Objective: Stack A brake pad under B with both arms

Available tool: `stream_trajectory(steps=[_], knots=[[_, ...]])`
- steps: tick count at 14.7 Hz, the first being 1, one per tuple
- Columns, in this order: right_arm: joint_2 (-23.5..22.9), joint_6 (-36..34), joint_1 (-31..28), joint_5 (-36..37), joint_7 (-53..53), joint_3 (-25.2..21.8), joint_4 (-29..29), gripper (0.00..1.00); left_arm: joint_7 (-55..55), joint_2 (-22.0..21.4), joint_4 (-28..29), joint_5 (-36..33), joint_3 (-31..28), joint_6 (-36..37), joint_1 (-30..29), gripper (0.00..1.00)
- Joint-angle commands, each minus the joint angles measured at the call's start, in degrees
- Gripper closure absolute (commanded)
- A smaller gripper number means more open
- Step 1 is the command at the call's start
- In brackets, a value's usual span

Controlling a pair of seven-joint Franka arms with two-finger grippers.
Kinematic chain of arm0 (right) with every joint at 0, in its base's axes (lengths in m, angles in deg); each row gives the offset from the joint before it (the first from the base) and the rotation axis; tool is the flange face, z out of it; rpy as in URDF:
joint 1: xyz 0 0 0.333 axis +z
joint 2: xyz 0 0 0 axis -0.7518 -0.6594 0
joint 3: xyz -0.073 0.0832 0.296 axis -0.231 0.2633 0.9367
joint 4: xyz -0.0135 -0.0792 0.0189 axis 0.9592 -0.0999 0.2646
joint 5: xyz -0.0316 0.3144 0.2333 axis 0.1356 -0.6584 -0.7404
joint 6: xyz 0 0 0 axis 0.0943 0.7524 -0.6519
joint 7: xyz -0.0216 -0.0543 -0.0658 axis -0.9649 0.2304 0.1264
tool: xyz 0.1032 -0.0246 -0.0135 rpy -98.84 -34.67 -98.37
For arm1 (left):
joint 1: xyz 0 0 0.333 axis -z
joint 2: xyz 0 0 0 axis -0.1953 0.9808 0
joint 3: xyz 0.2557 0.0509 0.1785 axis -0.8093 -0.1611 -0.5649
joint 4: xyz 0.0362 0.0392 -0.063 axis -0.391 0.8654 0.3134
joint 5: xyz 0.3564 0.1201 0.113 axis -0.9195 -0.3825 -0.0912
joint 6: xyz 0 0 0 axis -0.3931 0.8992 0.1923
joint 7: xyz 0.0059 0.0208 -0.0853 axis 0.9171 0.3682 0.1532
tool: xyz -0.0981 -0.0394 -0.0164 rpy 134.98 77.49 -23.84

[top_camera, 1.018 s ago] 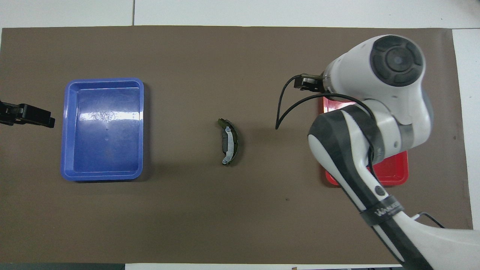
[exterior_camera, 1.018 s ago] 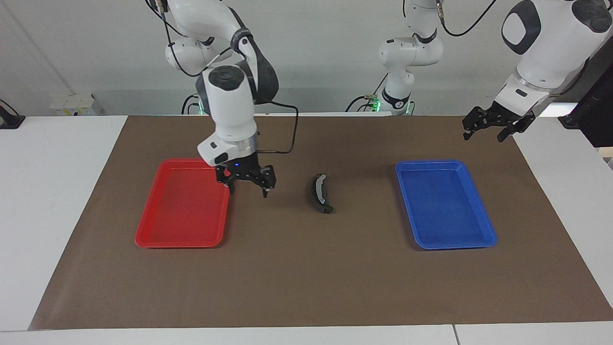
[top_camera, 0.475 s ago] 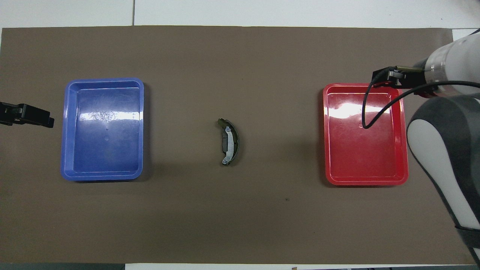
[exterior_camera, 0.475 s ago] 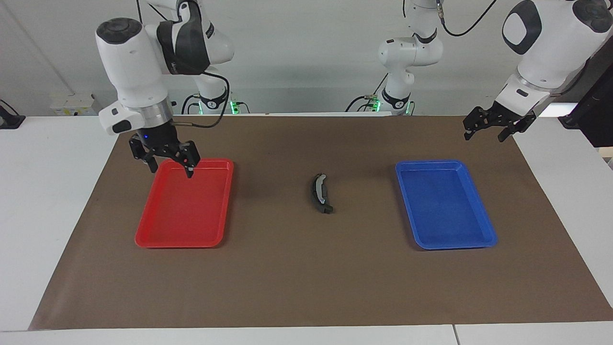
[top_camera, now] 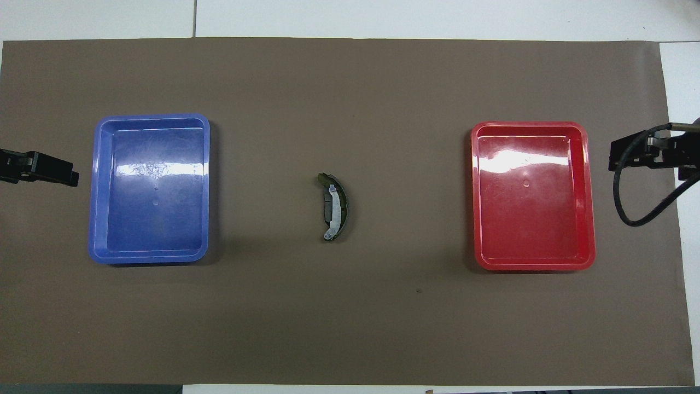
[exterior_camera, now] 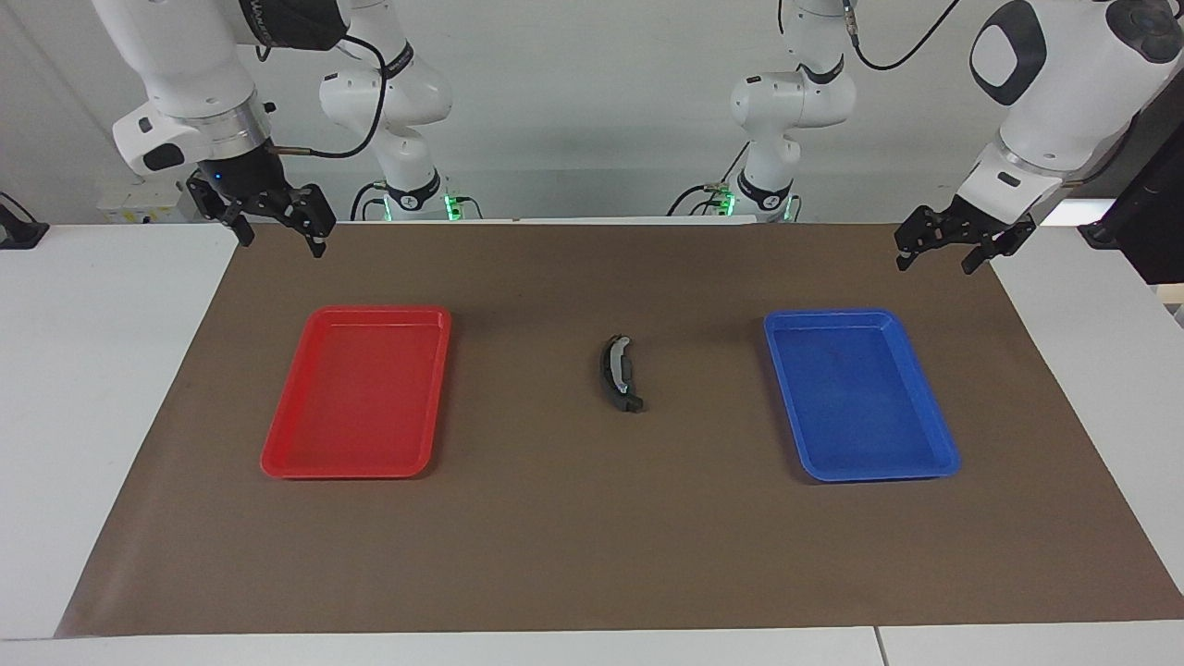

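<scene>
Operator, your curved black brake piece with silver metal edge [exterior_camera: 618, 374] lies mid-frame on the brown mat [exterior_camera: 592, 555], a short dark grey pad [top_camera: 328, 206] against it. The left gripper [exterior_camera: 953, 248] at upper right and the right gripper [exterior_camera: 276, 225] at upper left both hang with fingers apart, empty. No legible labels.

My workspace is brightly and evenly lit from above. Both views are sharp from corner to corner, with no motion blur and straight edges on the brown mat [top_camera: 350, 328]. In the overhead view white glare streaks the upper floors of the blue tray [top_camera: 149, 257] and the red tray [top_camera: 533, 264], and each tray throws a soft, dark shadow at the lower edge. The stacked brake pieces [top_camera: 333, 207] at frame centre cast only a faint smudge. In the facing view, shadows under the trays are thin and diffuse, and the white wall looks slightly greyish.
</scene>
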Motion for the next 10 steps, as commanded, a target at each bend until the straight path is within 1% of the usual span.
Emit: stream_trajectory(steps=[1,2,3,10], knots=[[-0.3,-2.8,-4.4,-0.8,1.1,2.9,-0.8,0.01,0.7,-1.2,1.0,-1.1,0.2,-0.6,-0.2,0.01],[-0.1,-3.3,-6.0,-1.6,1.1,4.0,-0.4,0.01,0.7,-1.2,1.0,-1.1,0.2,-0.6,-0.2,0.01],[0.0,-3.3,-6.5,-1.7,1.1,4.1,-0.3,0.01,0.7,-1.2,1.0,-1.1,0.2,-0.6,-0.2,0.01],[-0.5,-2.6,-6.2,-2.7,1.2,4.2,-1.0,0.01,0.7,-1.2,1.0,-1.1,0.2,-0.6,-0.2,0.01]])
